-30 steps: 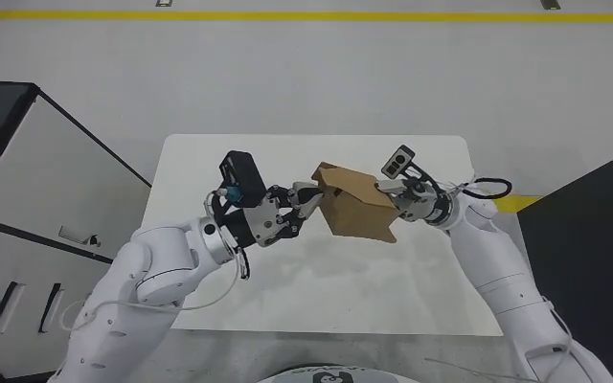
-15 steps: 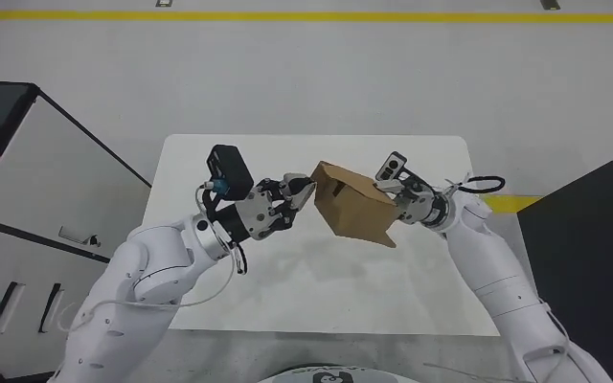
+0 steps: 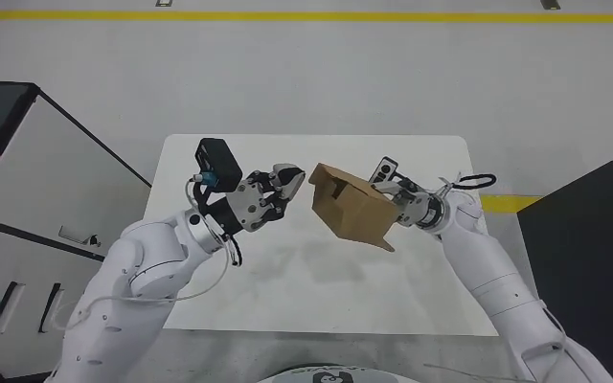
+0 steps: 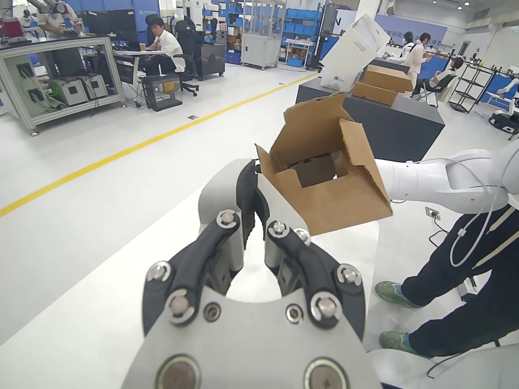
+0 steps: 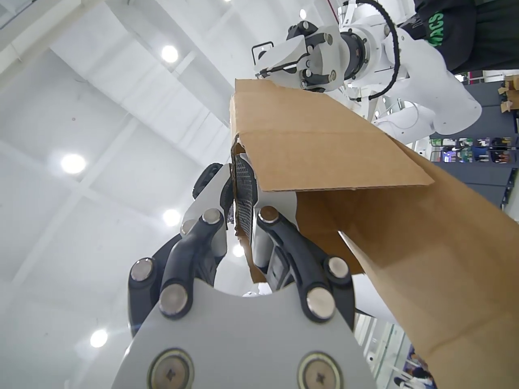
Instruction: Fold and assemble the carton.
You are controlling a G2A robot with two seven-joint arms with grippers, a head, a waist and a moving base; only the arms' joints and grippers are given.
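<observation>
The carton (image 3: 351, 203) hangs tilted in the air above the middle of the table (image 3: 287, 297), its open end turned toward the left gripper (image 3: 295, 179). The right gripper (image 5: 243, 188) is clamped on a wall at the carton's other end. The left gripper's fingers are pressed together, tips just beside the open rim; I cannot tell whether they touch it.

Legible green letters on a person's dark top.
</observation>
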